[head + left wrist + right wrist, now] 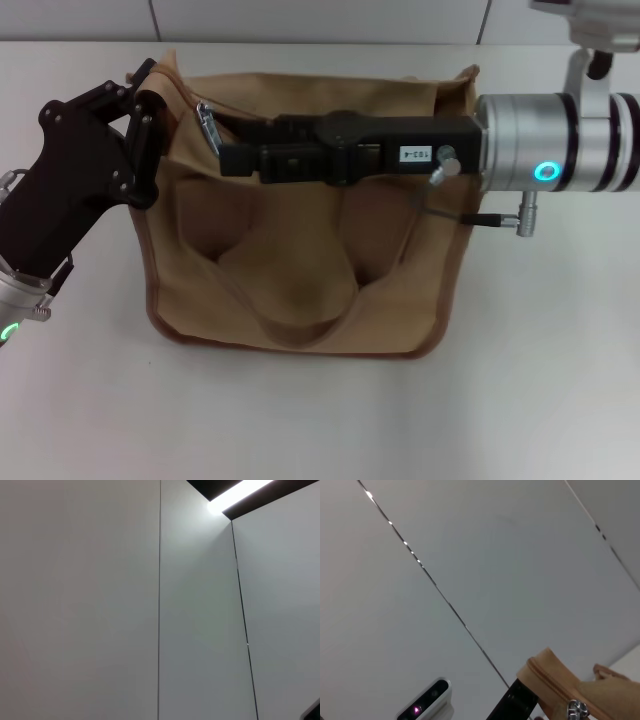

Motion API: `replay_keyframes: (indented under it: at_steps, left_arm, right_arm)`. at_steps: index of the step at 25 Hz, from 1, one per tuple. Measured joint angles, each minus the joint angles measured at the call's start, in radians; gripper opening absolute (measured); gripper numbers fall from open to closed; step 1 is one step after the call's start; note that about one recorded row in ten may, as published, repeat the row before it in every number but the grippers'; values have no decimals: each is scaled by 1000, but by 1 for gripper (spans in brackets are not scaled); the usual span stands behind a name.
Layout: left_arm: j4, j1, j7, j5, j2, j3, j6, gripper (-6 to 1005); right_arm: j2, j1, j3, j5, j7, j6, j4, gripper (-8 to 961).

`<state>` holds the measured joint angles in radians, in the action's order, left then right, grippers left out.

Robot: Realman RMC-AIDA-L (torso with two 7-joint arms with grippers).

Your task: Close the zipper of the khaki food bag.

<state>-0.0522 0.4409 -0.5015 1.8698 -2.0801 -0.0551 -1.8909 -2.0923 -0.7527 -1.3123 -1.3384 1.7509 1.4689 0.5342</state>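
On the white desk (540, 400), the khaki food bag (300, 290) lies beneath the right tool (232, 158), whose grip state cannot be told; the zipper (209, 128) slider sits just beyond its tip. The left tool (140, 120), closed on the bag's corner, should keep it taut.

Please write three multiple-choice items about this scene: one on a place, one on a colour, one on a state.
1. Where is the silver zipper pull?
A. At the bag's left end, near the left end effector
B. At the bag's right end
C. On the table

2. What colour is the food bag?
A. Blue
B. Khaki tan
C. White

3. How is the bag's top?
A. Zipped fully shut
B. Open at the left end
C. Covered by a lid

Answers:
1 A: the zipper pull lies beside the left end effector.
2 B: the food bag is tan.
3 B: a gap shows there, ahead of the right end effector.
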Motion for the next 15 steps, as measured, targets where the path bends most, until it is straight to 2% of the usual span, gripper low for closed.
replay_keyframes:
  at_steps: [9,15]
  left_arm:
    - [-2,-1,0,-1,0,0,0,26]
    - [0,2,0,0,0,0,0,27]
  right_arm:
    - [0,96,14,56,-208,69,30,817]
    - [3,110,-1,102,-248,98,27,817]
